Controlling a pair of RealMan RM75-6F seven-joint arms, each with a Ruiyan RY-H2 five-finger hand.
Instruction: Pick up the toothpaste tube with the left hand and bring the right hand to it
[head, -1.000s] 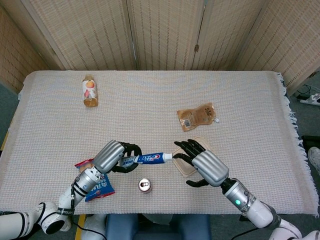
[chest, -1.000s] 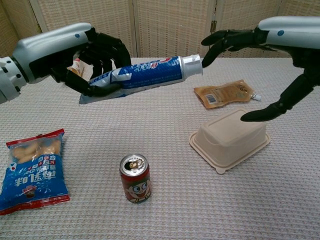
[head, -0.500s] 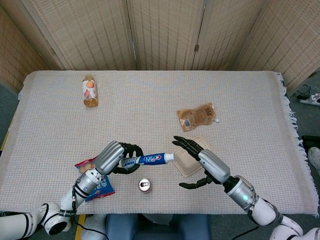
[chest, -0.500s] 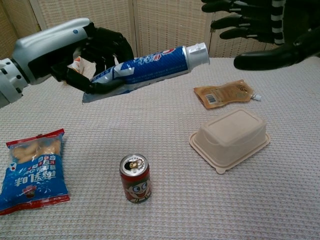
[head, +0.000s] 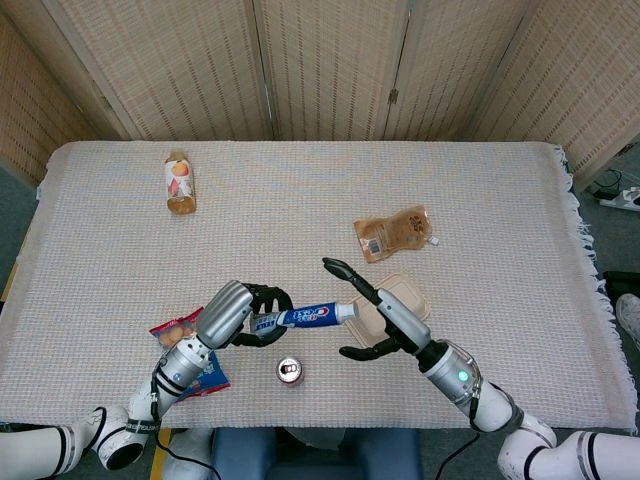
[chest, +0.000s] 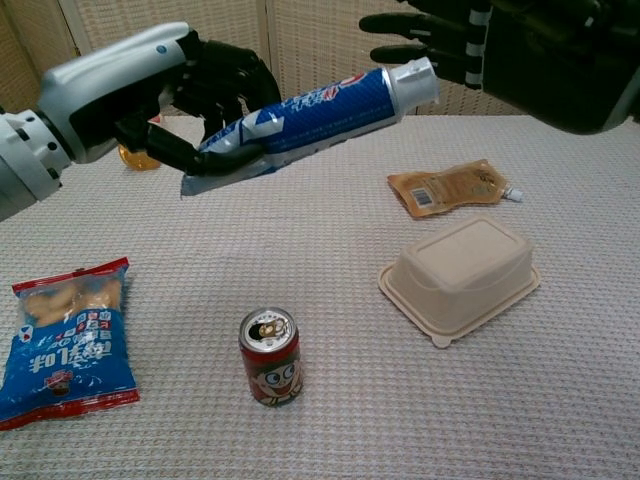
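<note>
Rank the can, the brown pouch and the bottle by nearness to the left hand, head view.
From the left hand:
1. Can, just right of it, toward the near edge.
2. Brown pouch, right, past the toothpaste tube.
3. Bottle, far-left corner area, lying down.

table (head: 300, 200) – woven cloth | on it – can (chest: 269, 356), snack bag (chest: 62, 340), lidded box (chest: 460, 277), pouch (head: 392, 233), bottle (head: 179, 183)

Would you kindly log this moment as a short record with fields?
held item: toothpaste tube, lifted above the table
left robot hand: grips the tube's tail end
right robot hand: fingers spread, beside the tube's cap end
below on cloth: drink can, lidded box
elsewhere: blue snack bag, brown pouch
</note>
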